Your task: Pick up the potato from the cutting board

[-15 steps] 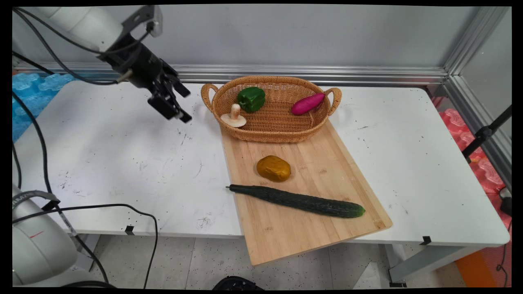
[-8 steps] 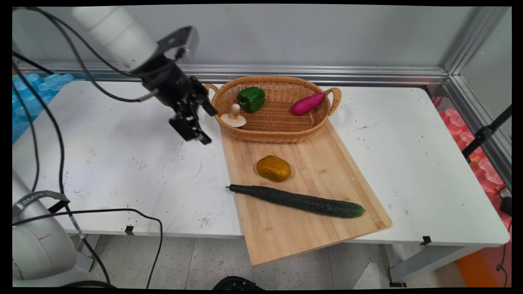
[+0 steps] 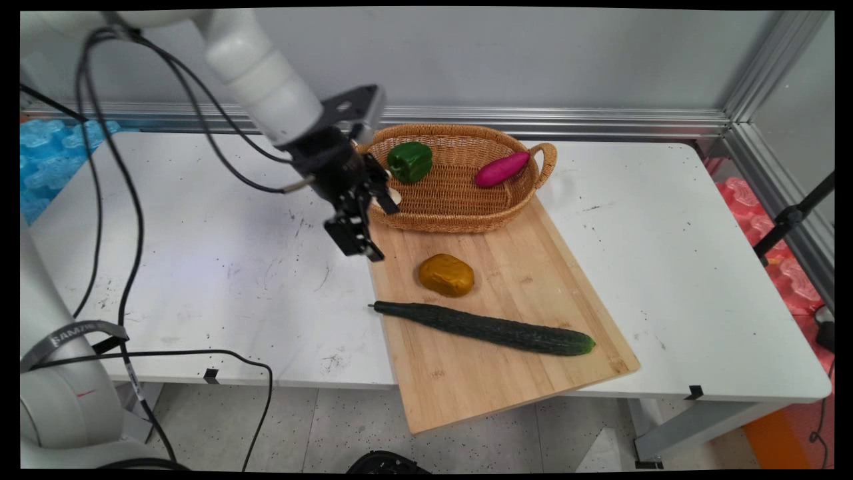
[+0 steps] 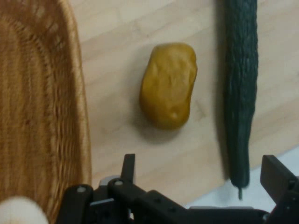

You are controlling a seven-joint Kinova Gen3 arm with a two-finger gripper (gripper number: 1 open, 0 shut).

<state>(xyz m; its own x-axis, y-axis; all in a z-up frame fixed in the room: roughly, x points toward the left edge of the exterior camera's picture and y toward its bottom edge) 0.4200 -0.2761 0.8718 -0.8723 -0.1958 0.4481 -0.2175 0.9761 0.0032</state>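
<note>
- The tool point(image 3: 363, 230) is seen above the left edge of the cutting board point(image 3: 533, 280), just in front of the wicker basket's point(image 3: 453, 217) left end; nothing is held.
- Its two fingers stand apart in the hand view, with empty space between them.
- Nearest item: a brown potato point(image 3: 446, 275), lying alone on the board between the basket and a cucumber point(image 3: 486, 328).
- The cucumber is laid across the board toward its near edge, its stem tip reaching just past the board's left edge.
- In the basket, at the board's far end: a green pepper point(image 3: 410, 161), a purple sweet potato point(image 3: 502, 169), and a mushroom point(image 3: 394, 196) mostly hidden behind the tool.
- No item is touched or lifted; potato and cucumber rest on the board.
- The board overhangs the tabletop's point(image 3: 200, 267) near edge.
</note>
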